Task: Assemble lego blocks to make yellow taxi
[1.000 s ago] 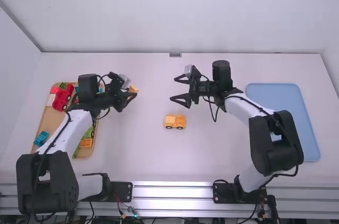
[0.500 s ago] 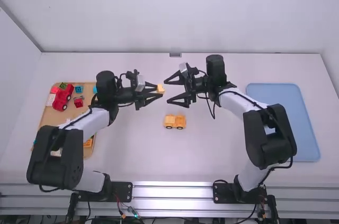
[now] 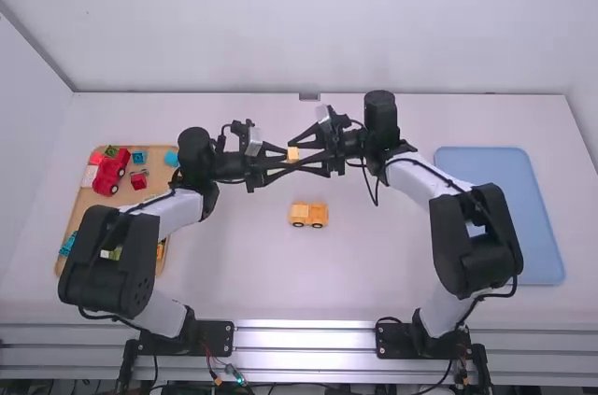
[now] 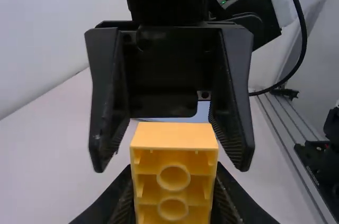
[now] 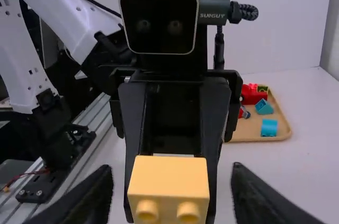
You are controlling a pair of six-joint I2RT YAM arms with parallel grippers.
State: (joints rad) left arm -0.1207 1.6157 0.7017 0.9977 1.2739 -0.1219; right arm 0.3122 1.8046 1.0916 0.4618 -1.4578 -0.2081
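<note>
Above the table's middle, my left gripper [image 3: 288, 162] is shut on a yellow-orange block [image 3: 292, 154]. My right gripper [image 3: 301, 159] stands open around that block from the other side. In the left wrist view the block [image 4: 174, 171], its underside hollows facing the camera, is pinched by my left gripper [image 4: 174, 203]. The right wrist view has the block [image 5: 168, 187] between the spread fingers of my right gripper [image 5: 170, 197], with space on both sides. A yellow-orange vehicle-shaped assembly [image 3: 308, 215] sits on the table below them.
A wooden tray [image 3: 84, 197] at the left holds a red vehicle [image 3: 112, 171] and several coloured blocks. At the right lies a blue tray [image 3: 500, 213]. The two grippers are very close together above the table.
My left gripper has carried the block rightward from near the wooden tray to between the right gripper's fingers. The right arm has shifted slightly left. The yellow-orange assembly has stayed put.
</note>
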